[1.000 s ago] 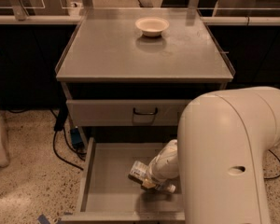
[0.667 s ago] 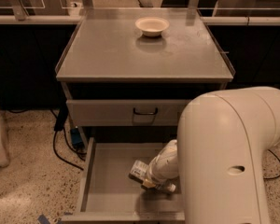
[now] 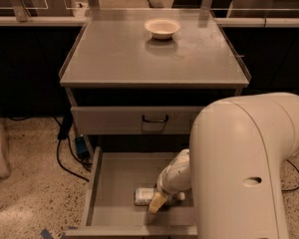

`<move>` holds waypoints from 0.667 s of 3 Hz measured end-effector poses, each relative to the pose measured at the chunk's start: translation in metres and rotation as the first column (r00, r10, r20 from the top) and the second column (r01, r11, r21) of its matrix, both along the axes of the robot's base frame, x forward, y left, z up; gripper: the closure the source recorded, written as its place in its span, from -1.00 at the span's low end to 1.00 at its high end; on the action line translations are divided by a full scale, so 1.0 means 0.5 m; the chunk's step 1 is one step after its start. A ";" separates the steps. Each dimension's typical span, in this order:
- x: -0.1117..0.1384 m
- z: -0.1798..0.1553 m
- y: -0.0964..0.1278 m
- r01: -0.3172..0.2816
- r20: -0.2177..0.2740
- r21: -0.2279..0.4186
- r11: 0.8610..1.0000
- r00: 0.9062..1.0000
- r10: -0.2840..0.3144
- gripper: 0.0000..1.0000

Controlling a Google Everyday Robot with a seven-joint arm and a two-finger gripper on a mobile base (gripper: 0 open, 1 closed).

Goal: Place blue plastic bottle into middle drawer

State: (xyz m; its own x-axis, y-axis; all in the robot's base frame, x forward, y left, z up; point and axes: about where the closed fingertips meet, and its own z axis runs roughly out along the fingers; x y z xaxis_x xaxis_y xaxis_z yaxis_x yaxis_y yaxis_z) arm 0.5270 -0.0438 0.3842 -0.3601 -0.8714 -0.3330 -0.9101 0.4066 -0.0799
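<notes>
Trailing over the speckled floor at the left is a black cord [image 3: 60, 156]. Next comes the middle drawer [image 3: 117, 180], pulled wide open. The blue plastic bottle [image 3: 143, 196] lies on its side on the drawer's flat bottom. The gripper [image 3: 157, 202] is down in the drawer, right against the bottle. It is open and does not squeeze the bottle. The big white arm [image 3: 249, 168] fills the right.
</notes>
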 end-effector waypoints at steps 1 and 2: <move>0.007 0.085 -0.045 0.037 0.039 -0.053 0.998 0.999 -0.035 -1.00; 0.003 0.190 -0.082 0.073 0.104 -0.082 0.994 0.993 -0.064 -1.00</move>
